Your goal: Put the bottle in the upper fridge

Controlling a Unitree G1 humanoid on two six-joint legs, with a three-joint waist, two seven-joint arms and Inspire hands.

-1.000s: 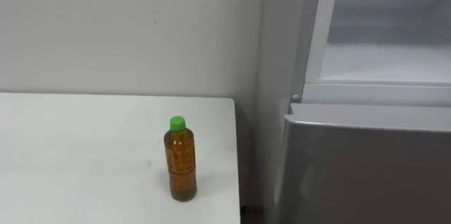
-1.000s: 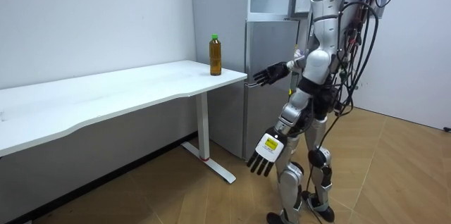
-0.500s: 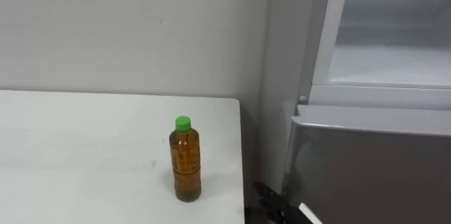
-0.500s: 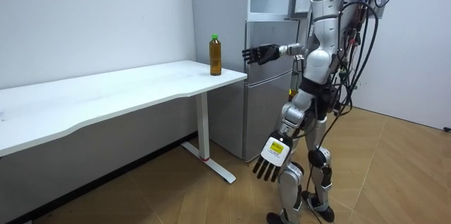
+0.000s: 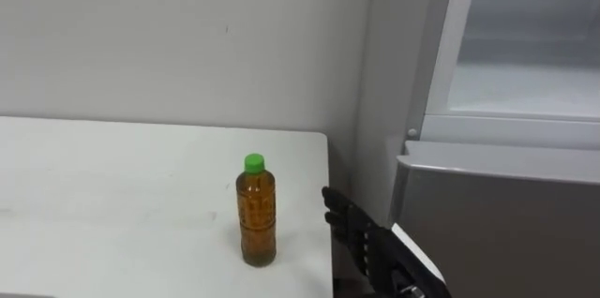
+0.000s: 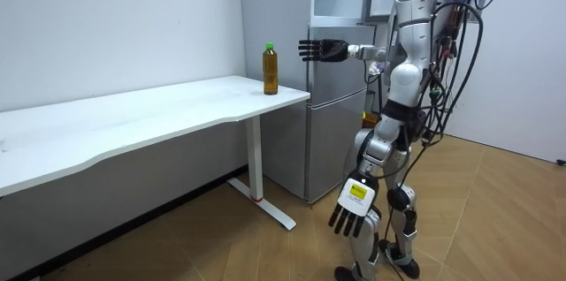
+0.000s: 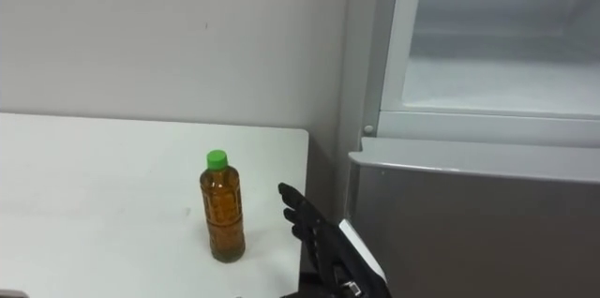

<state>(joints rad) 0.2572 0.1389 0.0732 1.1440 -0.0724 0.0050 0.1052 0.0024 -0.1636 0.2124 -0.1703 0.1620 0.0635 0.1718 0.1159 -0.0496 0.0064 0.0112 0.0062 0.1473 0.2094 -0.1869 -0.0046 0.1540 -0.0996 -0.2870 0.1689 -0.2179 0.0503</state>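
Note:
A bottle (image 5: 258, 212) of amber drink with a green cap stands upright near the right end of the white table (image 5: 103, 195). My right hand (image 5: 361, 237) is raised just to the bottle's right, open with fingers straight, a small gap from it and touching nothing. In the room view the bottle (image 6: 270, 69) is at the table's corner and the right hand (image 6: 320, 49) is held out at about its cap height. My left hand (image 6: 354, 208) hangs open beside my leg. The upper fridge compartment (image 5: 525, 87) stands open and pale inside.
The grey lower fridge door (image 5: 497, 228) is closed, directly right of the table's edge. A plain wall (image 5: 178, 45) runs behind the table. In the room view I stand before the fridge (image 6: 334, 104), on a wooden floor (image 6: 495, 219).
My right hand has risen from waist height to the bottle's level and come into the eye view beside the bottle. The left hand has swung slightly. The bottle has not moved.

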